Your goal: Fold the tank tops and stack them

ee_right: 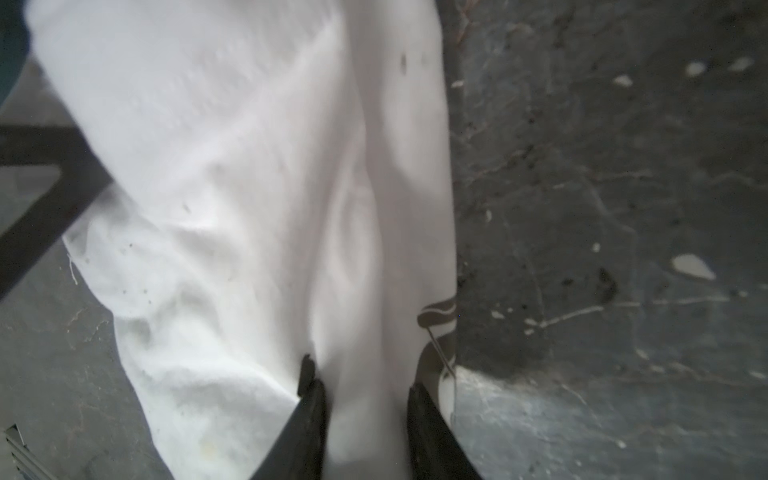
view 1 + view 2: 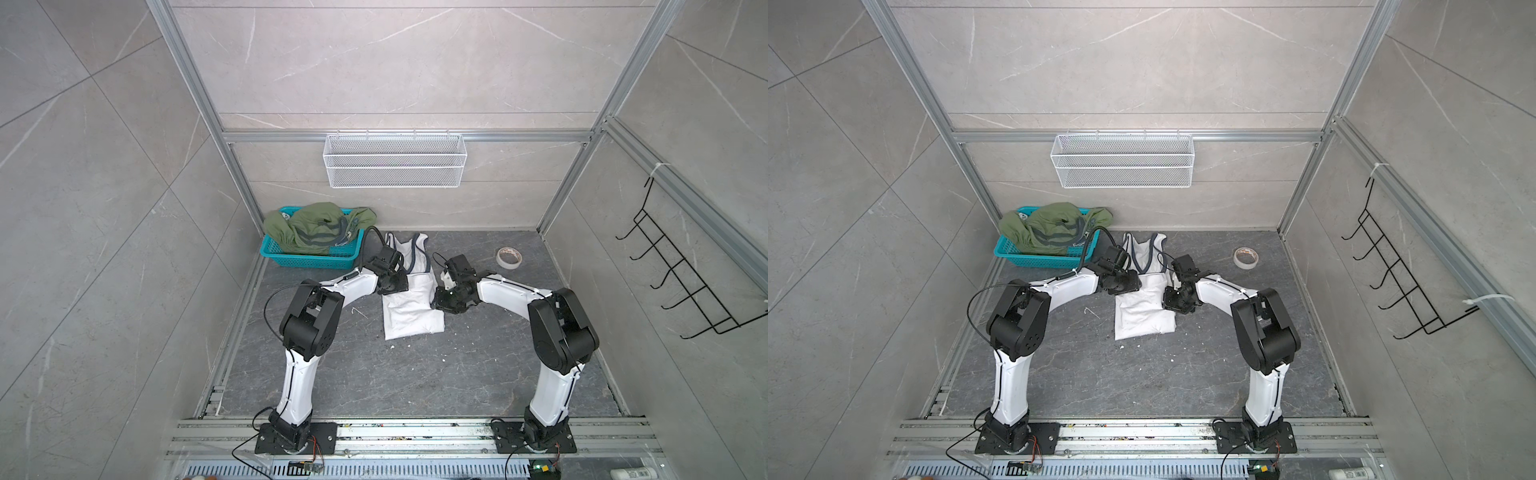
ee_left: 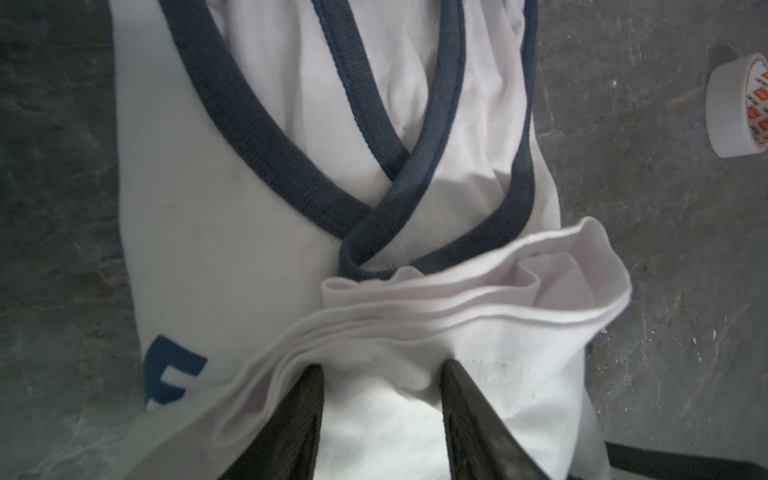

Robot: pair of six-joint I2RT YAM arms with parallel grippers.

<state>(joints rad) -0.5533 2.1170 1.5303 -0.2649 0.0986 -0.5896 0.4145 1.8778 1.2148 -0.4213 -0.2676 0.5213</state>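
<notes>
Top view, near edge: dark stone tabletop (image 2: 415, 374), speckled with pale flecks. At mid-tabletop the white tank top (image 2: 409, 316) lies doubled over, its navy-trimmed straps pointing to the far wall.

Left tool (image 3: 380, 365) sits at the garment's left edge. In the left wrist view a bunch of white hem layers fills the gap between the fingers (image 3: 299, 415), raised over the chest panel just short of the crossed navy trim (image 3: 266, 137). This tool is part open, not gripping the cloth.

Right tool (image 1: 361, 382) sits at the right edge. A ridge of white cloth runs between its fingers (image 1: 307, 415), but the right wrist view is blurred and I cannot tell whether it is clamped.

Tape roll (image 2: 509, 257) lies apart, right of the straps. Far left, the olive tank top (image 2: 316, 232) is heaped in the teal basket (image 2: 307, 259), spilling over its rim. Wire basket (image 2: 395, 162) hangs on the back wall.
</notes>
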